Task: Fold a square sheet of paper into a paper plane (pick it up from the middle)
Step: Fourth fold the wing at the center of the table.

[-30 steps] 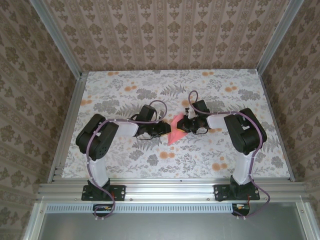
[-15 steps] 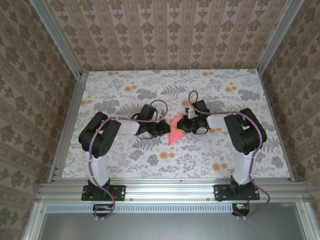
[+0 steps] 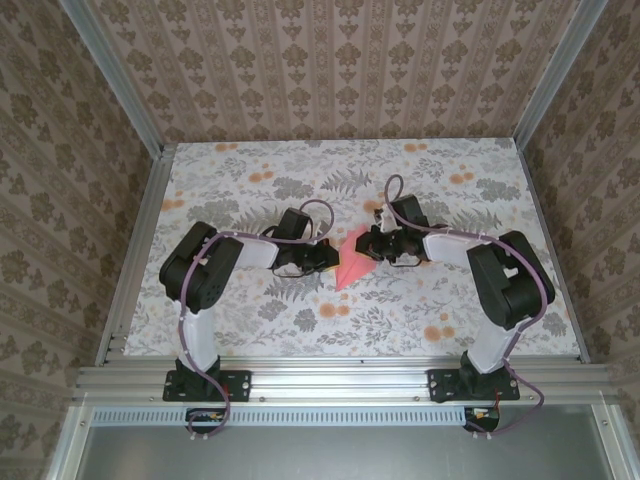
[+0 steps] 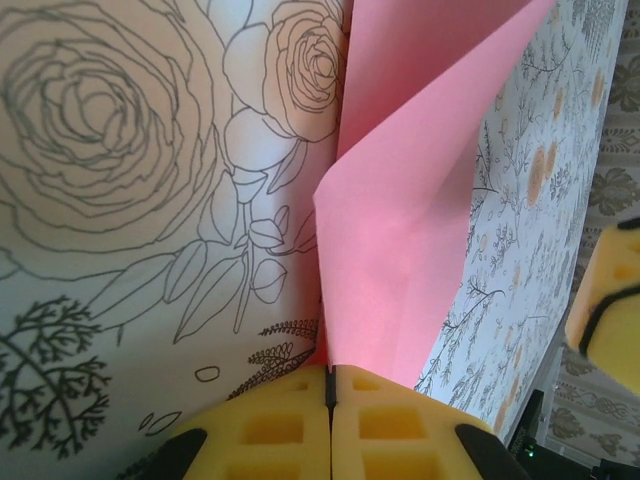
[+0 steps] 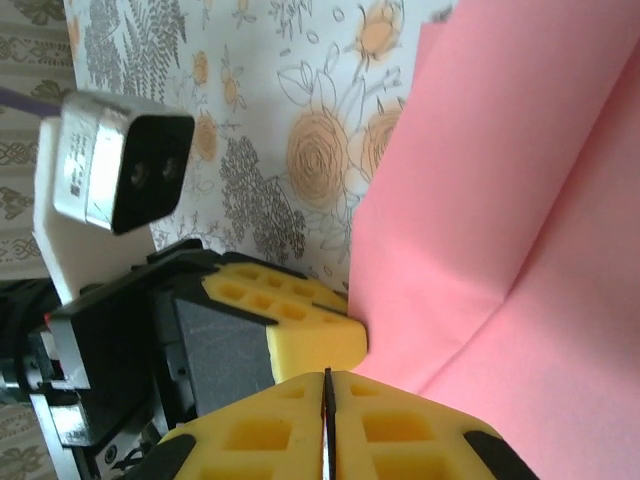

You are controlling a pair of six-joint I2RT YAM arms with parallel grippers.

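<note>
The square sheet of paper (image 3: 352,265) is salmon-pink and folded into a pointed shape, with its tip toward the near edge. It stands between the two grippers at the table's middle. My left gripper (image 3: 324,258) is on its left side and shut. In the left wrist view the yellow pads (image 4: 270,425) pinch the lower edge of the paper (image 4: 400,250). My right gripper (image 3: 370,244) is shut at the sheet's upper right corner. In the right wrist view the paper (image 5: 520,200) reaches its closed pads (image 5: 390,425), and the left gripper's fingers (image 5: 300,320) touch the sheet's edge.
The table (image 3: 250,180) wears a floral cloth with orange and grey flower prints. Patterned walls and aluminium rails (image 3: 140,260) close it in on three sides. Both forearms lie low across the middle, with their elbows out to the sides.
My left gripper has shut on the paper's edge. The right arm's elbow has swung outward and nearer, and its gripper has shifted slightly right. The paper has stayed in place.
</note>
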